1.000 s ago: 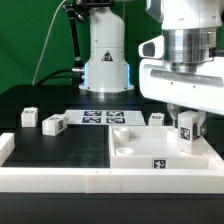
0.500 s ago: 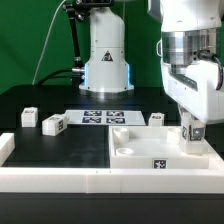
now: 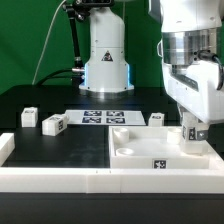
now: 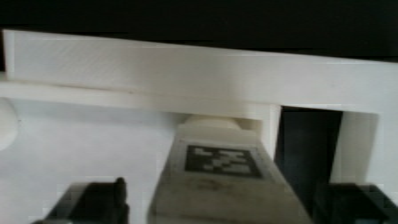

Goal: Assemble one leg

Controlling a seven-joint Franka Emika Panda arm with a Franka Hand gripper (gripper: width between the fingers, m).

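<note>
Unmoved since, fingers [image 3: 192,131] open around leg [image 4: 221,160].

black table [image 3: 60,150] open, panel [image 3: 150,152] rim blocks right

You have four small white stubby legs in play, each carrying a black-and-white square tag. One leg [image 3: 191,130] stands upright at the panel's near corner on the exterior view's right, partly hidden there; in the wrist view the same leg [image 4: 222,160] shows its tagged face, lying between the two dark fingers, though contact with them cannot be judged. Of the loose ones, a leg [image 3: 29,117] and a leg [image 3: 53,124] sit near each other on the bench at the exterior view's left, and another leg [image 3: 156,119] rests just behind the panel's far edge.
</note>
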